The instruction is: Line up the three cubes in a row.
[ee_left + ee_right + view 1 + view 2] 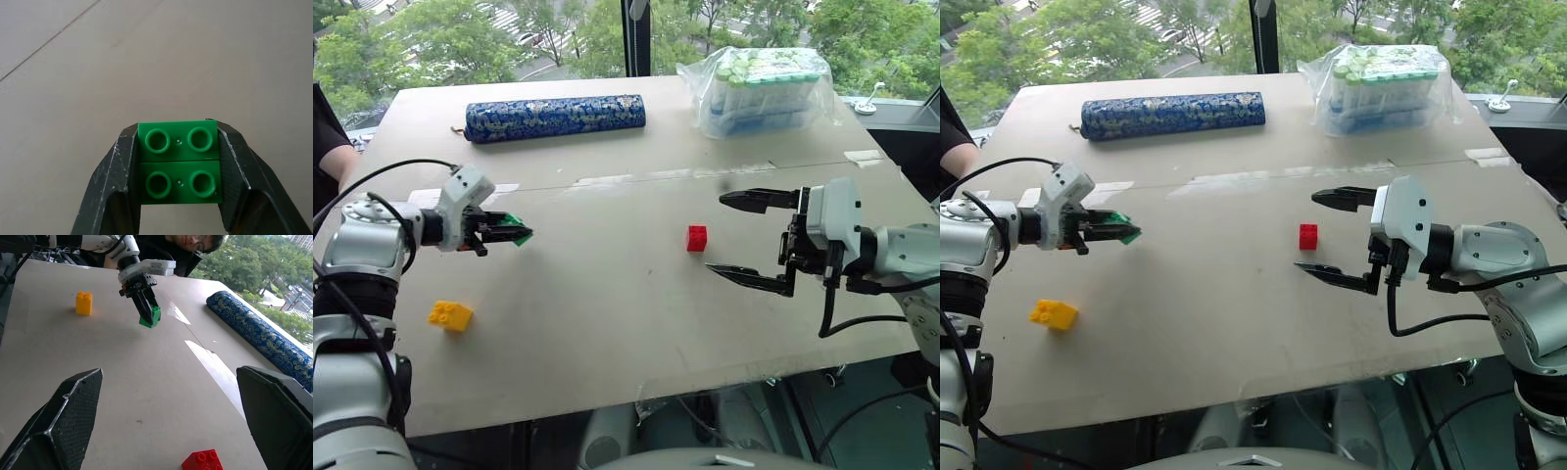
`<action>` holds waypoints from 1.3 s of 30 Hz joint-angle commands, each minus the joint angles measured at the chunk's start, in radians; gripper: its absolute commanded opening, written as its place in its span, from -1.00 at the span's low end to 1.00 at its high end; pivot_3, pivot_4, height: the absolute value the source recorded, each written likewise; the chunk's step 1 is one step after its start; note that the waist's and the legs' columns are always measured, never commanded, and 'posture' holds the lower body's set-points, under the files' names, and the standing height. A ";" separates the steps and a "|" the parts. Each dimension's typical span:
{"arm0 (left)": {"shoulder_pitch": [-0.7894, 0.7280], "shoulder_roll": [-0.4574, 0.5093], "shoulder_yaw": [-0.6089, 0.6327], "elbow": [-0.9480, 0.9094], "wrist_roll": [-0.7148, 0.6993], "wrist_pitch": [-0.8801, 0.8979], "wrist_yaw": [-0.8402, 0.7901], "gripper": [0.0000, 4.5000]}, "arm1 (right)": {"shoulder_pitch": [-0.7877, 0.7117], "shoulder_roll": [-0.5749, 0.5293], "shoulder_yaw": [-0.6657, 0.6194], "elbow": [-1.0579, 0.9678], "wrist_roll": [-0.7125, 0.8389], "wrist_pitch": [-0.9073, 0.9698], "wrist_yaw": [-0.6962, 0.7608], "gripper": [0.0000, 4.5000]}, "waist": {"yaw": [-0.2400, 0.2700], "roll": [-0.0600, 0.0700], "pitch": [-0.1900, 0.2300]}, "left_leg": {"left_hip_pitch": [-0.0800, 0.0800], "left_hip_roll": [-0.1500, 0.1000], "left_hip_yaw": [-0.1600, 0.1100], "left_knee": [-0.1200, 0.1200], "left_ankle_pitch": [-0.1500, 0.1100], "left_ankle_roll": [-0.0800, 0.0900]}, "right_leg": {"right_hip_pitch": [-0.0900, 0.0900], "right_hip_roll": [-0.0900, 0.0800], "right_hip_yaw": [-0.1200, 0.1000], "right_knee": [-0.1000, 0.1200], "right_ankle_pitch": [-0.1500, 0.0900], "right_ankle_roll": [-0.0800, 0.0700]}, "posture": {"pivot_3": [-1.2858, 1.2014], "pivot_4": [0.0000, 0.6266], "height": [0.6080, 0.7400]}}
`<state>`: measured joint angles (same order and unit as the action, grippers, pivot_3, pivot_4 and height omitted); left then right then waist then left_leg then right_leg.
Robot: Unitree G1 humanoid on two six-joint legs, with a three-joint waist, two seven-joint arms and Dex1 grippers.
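Left eye view: a pale board table (636, 333) carries a long blue patterned cylinder (555, 117) near its far edge and, to the right of it, a clear plastic bag of green-capped tubes (762, 88). A person's arm (333, 162) shows at the far left edge. The small red studded plastic brick (697, 238) sits near the table's middle, nothing touching it. The small yellow studded plastic brick (450, 315) lies near the front left, well apart from the red one. The left gripper (514, 234) reaches in from the left, pointing right and tilted slightly down, its black fingers clamped on the small green studded plastic brick (517, 227), which hangs above the table. The right gripper (736, 233) points left, roughly level, its two fingers spread wide, well above the table and higher than the red brick, without touching it.

Left wrist view: the green brick sits studs-up between the two fingers (117, 171), gripped on both sides, bare table beyond.

Right wrist view: between the spread fingers (63, 421) the red brick lies below; farther off are the left gripper with the green brick, the yellow brick, the cylinder and a person behind the table.
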<state>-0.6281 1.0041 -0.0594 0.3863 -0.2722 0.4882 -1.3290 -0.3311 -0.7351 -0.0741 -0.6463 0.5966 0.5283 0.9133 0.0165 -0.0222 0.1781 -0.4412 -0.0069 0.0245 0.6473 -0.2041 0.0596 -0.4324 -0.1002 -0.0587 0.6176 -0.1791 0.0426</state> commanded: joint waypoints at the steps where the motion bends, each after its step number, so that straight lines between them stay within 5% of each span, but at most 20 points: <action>1: 0.000 -0.066 -0.088 -0.296 -0.016 0.041 -0.013 -0.41 | 0.061 0.004 -0.083 -0.062 0.032 0.001 -0.060 1.00 | 0.009 0.000 0.000 | 0.000 -0.001 -0.001 0.000 0.000 0.000 | 0.000 -0.002 -0.001 0.000 0.000 0.000 | 0.03 -0.52 1.00; 5: -0.058 -0.190 -0.222 -0.380 0.050 0.073 0.018 -0.41 | 0.222 -0.061 -0.160 -0.101 0.048 0.009 -0.021 1.00 | 0.021 0.001 0.000 | -0.003 -0.003 -0.001 0.005 0.001 0.004 | 0.000 -0.001 -0.002 0.000 0.000 0.000 | 0.03 -0.52 1.00; 17: -0.268 -0.392 -0.355 -0.070 0.218 -0.097 0.038 -0.41 | 0.397 -0.136 -0.269 -0.119 0.072 0.002 0.011 1.00 | 0.023 0.000 0.000 | -0.002 0.001 -0.001 0.009 0.000 0.005 | 0.001 0.013 -0.004 0.004 -0.002 0.005 | 0.03 -0.52 1.00; 37: -0.372 -0.521 -0.365 0.160 0.327 -0.239 -0.008 -0.41 | 0.483 -0.134 -0.306 -0.123 0.050 -0.026 0.001 1.00 | 0.024 0.000 0.000 | -0.007 0.001 -0.003 0.020 -0.003 0.009 | 0.002 0.012 -0.005 0.004 -0.001 0.007 | 0.03 -0.52 1.00; 39: -0.373 -0.524 -0.358 0.161 0.328 -0.239 0.000 0.06 | 0.484 -0.134 -0.309 -0.124 0.052 -0.026 0.001 1.00 | 0.024 0.000 0.000 | -0.007 0.001 -0.003 0.020 -0.003 0.009 | 0.002 0.013 -0.005 0.004 -0.001 0.007 | 0.03 -0.52 1.00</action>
<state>-0.9753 0.4836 -0.4405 0.5478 0.0553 0.2561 -1.3287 0.1511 -0.8599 -0.3513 -0.7404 0.6436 0.5194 0.9219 0.0402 -0.0220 0.1780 -0.4483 -0.0059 0.0217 0.6673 -0.2067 0.0689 -0.4300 -0.0877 -0.0633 0.6218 -0.1805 0.0491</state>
